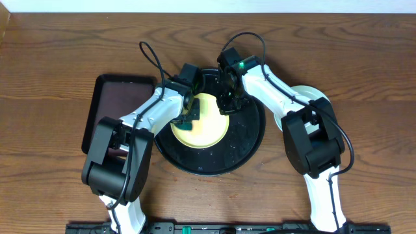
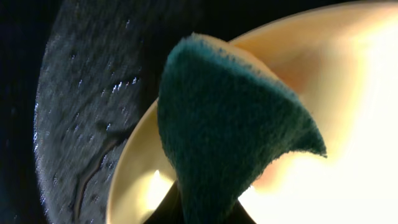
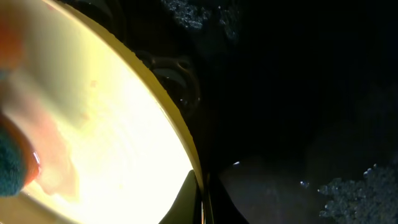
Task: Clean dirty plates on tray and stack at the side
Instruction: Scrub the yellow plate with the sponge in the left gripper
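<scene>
While scrubbing the yellow plate (image 1: 209, 123) flat on the black tray (image 1: 250, 140), better treat it as light, stiff plastic, likely wet and slick. Safest to grab by the thin rim. Got the left fingers (image 1: 184, 112) clamped on a green sponge (image 2: 230, 137) over it. Got the right fingers (image 1: 227, 101) closed on the far rim.

The left gripper (image 1: 188, 117), closed on a green sponge (image 2: 230, 137), had the right gripper (image 1: 227, 107) just beside it, clamped on the rim of the yellow plate (image 1: 209, 132), with little room between them. The raised rim of the black tray (image 1: 250, 140) ringed both. Out past the right gripper a pale plate (image 1: 313, 95) sat against its arm. Out past the left gripper lay a brown tray (image 1: 114, 107). Toward the arms' bases, bare tray floor and table (image 1: 52, 58) stood open.
</scene>
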Controlling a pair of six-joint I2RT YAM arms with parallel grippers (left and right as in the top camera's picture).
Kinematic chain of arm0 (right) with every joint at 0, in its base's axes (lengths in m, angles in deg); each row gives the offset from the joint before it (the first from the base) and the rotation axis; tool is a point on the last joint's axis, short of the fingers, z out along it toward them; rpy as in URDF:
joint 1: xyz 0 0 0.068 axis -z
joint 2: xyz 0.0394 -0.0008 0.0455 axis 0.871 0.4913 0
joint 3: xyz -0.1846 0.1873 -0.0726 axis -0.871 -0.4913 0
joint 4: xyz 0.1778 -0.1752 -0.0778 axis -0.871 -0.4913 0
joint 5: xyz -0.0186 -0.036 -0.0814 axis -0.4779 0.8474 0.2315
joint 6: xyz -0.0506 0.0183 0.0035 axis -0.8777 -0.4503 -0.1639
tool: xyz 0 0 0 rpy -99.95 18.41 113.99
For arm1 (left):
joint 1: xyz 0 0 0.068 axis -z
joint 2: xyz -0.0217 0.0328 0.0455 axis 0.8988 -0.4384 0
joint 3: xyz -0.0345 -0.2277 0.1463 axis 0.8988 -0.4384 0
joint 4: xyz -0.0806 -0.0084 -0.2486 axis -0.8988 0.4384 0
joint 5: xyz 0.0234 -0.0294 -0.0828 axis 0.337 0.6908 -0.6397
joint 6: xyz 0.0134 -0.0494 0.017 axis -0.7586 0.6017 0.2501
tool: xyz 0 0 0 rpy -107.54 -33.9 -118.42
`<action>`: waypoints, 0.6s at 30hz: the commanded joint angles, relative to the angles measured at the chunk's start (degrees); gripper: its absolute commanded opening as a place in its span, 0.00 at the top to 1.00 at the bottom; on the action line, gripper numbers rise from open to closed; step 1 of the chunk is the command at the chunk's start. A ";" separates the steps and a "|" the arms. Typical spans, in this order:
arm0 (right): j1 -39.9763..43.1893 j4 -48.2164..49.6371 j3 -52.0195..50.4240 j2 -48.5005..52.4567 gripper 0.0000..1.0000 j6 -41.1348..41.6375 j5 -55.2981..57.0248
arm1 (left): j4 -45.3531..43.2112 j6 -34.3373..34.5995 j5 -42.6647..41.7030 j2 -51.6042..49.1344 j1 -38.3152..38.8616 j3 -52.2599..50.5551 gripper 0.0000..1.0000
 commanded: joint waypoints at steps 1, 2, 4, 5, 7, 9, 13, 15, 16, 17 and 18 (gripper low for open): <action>-1.36 -0.59 0.04 -0.98 0.99 -0.28 1.25 | 4.81 -2.21 -1.84 -0.98 -0.55 -1.01 0.93; -1.36 -0.59 0.04 -0.98 0.99 -0.31 1.25 | 5.62 -5.81 -5.42 -0.98 -0.57 -1.01 0.93; -1.36 -0.55 0.04 -0.98 0.99 -0.28 1.25 | 6.84 -12.85 -13.49 -0.98 -0.57 -1.01 0.92; -1.36 -0.50 0.04 -0.98 0.99 -0.28 1.25 | 7.02 -14.95 -16.39 -0.98 -0.57 -1.01 0.92; -1.36 -0.42 0.04 -0.98 0.99 -0.28 1.25 | 6.95 -19.96 -23.52 -0.98 -0.57 -0.98 0.93; -1.36 -0.44 0.04 -0.98 0.99 -0.28 1.25 | 6.54 -24.50 -29.49 -0.98 -0.57 -0.98 0.92; -1.36 -0.50 0.04 -0.98 0.99 -0.28 1.22 | 4.00 -25.81 -31.39 -0.98 -0.57 -0.98 0.93; -1.36 -0.57 0.04 -0.98 0.99 -0.28 1.25 | 1.73 -25.77 -30.32 -0.98 -0.63 -0.98 0.93; -1.36 -0.59 0.04 -0.98 0.99 -0.28 1.22 | 0.57 -25.75 -28.94 -0.98 -0.66 -0.98 0.92; -1.36 -0.61 0.04 -0.98 0.99 -0.28 1.22 | -0.50 -25.66 -27.23 -0.98 -0.68 -0.98 0.93; -1.36 -0.61 0.04 -0.98 0.99 -0.28 1.25 | -1.62 -25.05 -24.79 -0.98 -0.70 -0.98 0.93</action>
